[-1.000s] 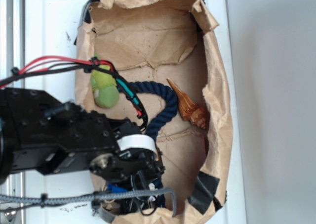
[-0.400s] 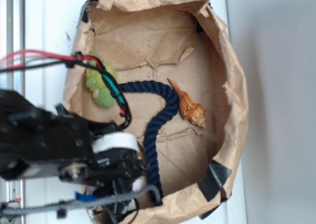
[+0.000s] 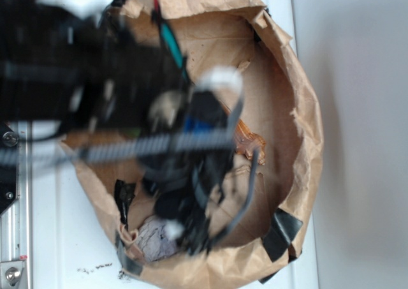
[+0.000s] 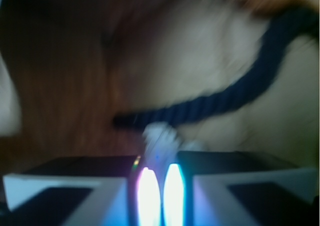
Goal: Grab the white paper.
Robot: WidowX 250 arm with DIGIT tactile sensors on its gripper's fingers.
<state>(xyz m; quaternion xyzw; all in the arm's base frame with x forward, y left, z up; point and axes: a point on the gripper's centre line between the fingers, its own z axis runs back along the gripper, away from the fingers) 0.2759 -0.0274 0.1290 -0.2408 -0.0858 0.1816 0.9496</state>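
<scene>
Blurred arm swings over the brown paper bag. The white paper lies at the bag's lower left corner, beside the gripper. In the wrist view the jaws look nearly together with a pale scrap just ahead; whether it is gripped cannot be told. Slow down, centre over the wad, clear the blue rope and shell.

A flat white table carries a wide brown paper bag, rolled open so its crumpled rim forms a shallow bowl, patched with black tape at the lower right (another dark strip sits at the lower left). Small black scribbles mark the white top below the bag. A metal rail runs along the table's left edge.
</scene>
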